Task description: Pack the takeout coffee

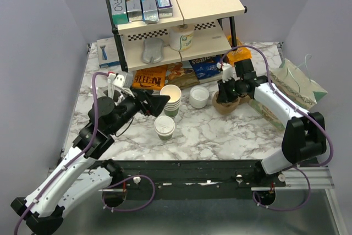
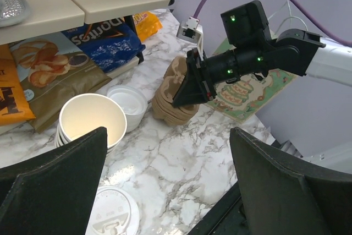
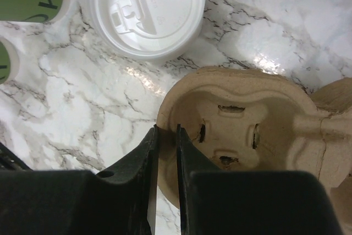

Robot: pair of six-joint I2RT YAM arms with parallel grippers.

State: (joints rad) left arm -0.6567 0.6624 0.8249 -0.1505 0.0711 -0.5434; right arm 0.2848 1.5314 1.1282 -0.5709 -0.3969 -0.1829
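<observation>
My right jaws are pinched narrow on the brown cardboard carrier (image 3: pixel 247 130). The wall of one cup well is caught between the two fingers (image 3: pixel 140 163), as the right wrist camera shows plainly. The carrier sits on the marble bench (image 1: pixel 220 136), just right of a stack of white lids (image 1: pixel 199 96) and in front of the shelf rack (image 1: pixel 181 48).

The left jaws are spread wide and hold nothing. Each dark finger (image 2: pixel 49 180) fills a lower corner of the left wrist view, with bare bench between them. From above, I see these jaws poised right beside the stack of lidless cups (image 1: pixel 171 96), on its left. They do not touch it.

The takeout coffee (image 1: pixel 164 126) stands upright on the bench with its white lid on, just on the near side of the lidless stack. It is well apart from the carrier and nothing grips it. In the left wrist view its lid shows at the bottom edge, low between the open fingers.

Snack bags (image 1: pixel 151 75) lie under the rack, and a printed paper bag (image 1: pixel 300 83) rests at the right edge of the bench.
</observation>
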